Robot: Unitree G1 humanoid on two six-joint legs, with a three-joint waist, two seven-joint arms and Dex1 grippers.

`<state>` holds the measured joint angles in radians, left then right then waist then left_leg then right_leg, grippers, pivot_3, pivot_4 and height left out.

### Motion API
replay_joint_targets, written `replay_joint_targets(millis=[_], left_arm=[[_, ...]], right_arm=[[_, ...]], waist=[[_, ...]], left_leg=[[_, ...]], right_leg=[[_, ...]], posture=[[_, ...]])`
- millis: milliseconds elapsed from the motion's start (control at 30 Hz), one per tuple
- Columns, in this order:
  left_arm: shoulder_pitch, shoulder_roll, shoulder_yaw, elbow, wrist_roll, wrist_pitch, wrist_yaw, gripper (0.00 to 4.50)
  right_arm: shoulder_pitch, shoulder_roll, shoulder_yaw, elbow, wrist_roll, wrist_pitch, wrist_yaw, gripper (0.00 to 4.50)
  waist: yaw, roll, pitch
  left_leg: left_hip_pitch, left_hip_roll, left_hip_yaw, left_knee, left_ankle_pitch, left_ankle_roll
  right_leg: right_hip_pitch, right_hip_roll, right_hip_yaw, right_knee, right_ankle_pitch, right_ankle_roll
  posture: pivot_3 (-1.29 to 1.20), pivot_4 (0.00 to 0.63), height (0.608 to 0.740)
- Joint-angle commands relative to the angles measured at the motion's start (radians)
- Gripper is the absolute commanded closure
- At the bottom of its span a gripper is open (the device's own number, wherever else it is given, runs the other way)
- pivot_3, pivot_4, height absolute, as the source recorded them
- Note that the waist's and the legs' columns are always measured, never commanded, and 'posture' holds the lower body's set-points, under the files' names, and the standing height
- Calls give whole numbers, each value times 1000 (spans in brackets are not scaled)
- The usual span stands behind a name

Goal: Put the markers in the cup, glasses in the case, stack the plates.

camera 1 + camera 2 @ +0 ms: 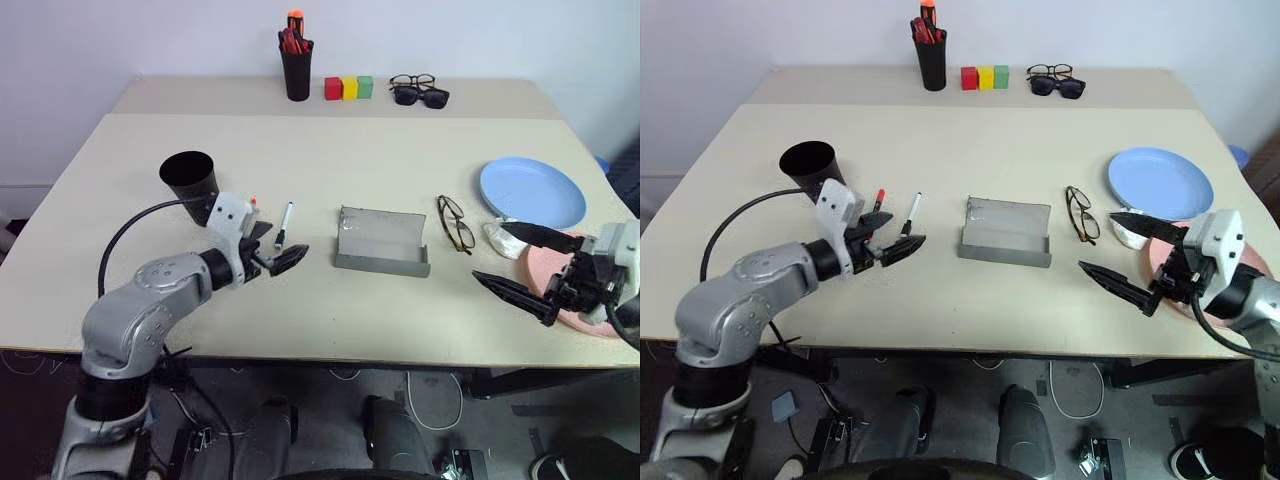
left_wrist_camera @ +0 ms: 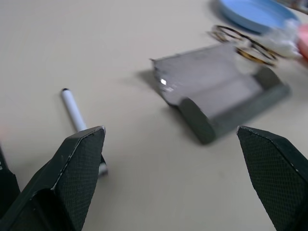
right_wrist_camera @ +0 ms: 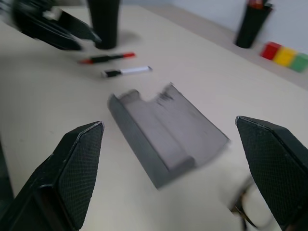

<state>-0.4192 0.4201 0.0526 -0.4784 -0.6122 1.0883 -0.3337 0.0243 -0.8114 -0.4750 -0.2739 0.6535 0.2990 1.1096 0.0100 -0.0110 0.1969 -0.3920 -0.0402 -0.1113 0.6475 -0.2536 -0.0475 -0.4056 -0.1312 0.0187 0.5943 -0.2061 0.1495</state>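
Left eye view, beige table (image 1: 300, 320) against white wall (image 1: 150, 40), both end effectors' fingers spread apart, empty.

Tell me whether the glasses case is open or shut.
Open. The grey case lies on the table with its lid swung back, so its empty inside shows; the wire-framed glasses lie beside it, outside.

Grey case (image 1: 382, 243), light blue plate (image 1: 532, 192), seemingly pink plate (image 1: 558, 275), matte black cup (image 1: 190, 180), red-yellow-green blocks (image 1: 349, 88).
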Motion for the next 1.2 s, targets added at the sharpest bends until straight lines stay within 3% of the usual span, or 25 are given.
replay_joint_targets(millis=[33,300,600,900,967,1200], left_arm=[[-93,-74,30,24,2,144,123,0],[-323,-267,114,225,124,364,352,0],[-453,-320,195,406,252,436,440,0],[-598,-345,187,803,345,318,437,0],[-616,-339,179,849,353,313,426,772],[-645,-352,170,909,370,309,411,4142]], right_arm=[[-38,-12,34,41,5,-25,54,18],[-86,-4,90,87,-28,-72,87,18],[-66,1,72,82,-32,-95,69,18],[-10,13,51,52,-31,-111,25,18],[4,10,41,43,-27,-111,18,0],[30,9,27,17,-20,-104,1,0]], waist=[[2,0,0],[-2,-2,1],[-1,-2,1],[2,-3,2],[1,-3,2],[2,-3,2]], left_leg=[[0,0,0,0,0,0],[0,-1,0,1,0,-1],[0,-1,0,0,1,-2],[-1,-2,-1,0,1,-2],[0,-2,0,0,1,-2],[0,-2,0,0,1,-3]], right_leg=[[0,0,0,0,1,3],[0,0,0,1,-1,7],[-1,0,0,1,-1,8],[-1,0,0,0,-1,9],[0,0,0,1,-1,9],[0,-1,0,1,-2,9]], posture=[[0,150,739],[0,150,739],[0,150,739],[0,150,739],[0,150,739],[0,150,739]])
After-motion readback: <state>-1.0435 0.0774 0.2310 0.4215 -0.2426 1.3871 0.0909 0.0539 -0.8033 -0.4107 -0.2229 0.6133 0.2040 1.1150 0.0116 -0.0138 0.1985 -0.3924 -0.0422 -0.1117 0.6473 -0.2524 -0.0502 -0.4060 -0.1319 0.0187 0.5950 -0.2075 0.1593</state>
